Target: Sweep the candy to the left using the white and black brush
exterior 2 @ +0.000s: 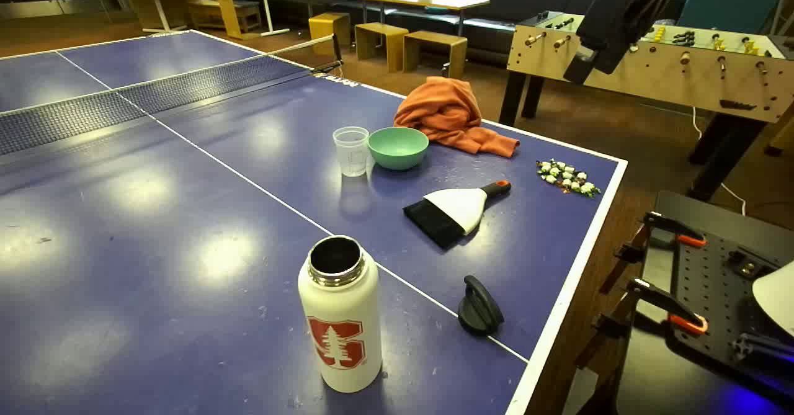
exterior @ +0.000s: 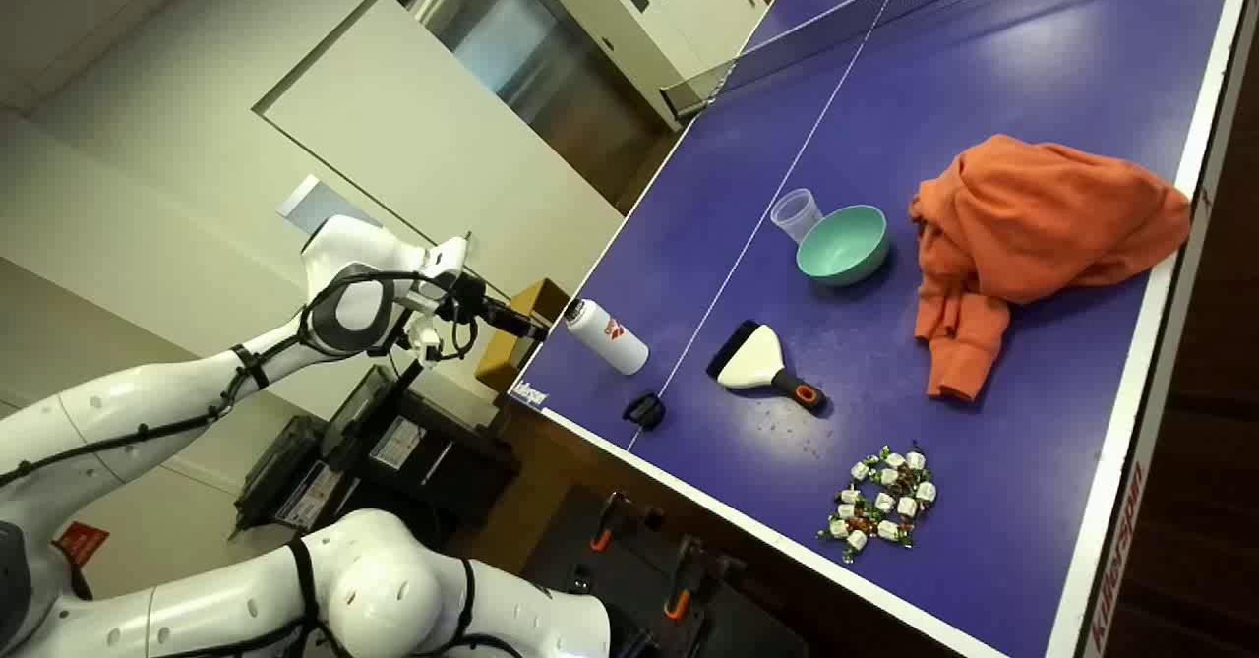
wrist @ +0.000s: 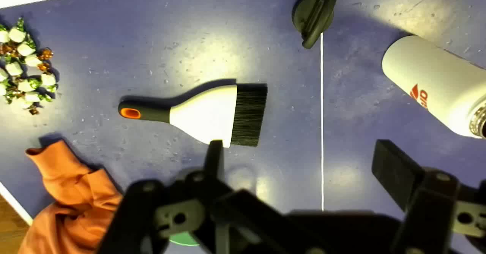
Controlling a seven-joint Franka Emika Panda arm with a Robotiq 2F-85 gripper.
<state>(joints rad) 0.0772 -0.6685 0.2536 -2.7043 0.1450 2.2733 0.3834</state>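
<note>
Purple tabletop, brush lying flat, handle toward the candy near the corner, fingers wide and empty: it looks like the approach, so next they must line up over that handle and close.

Glossy table — matt cloth garment — brush, perhaps plastic.
</note>
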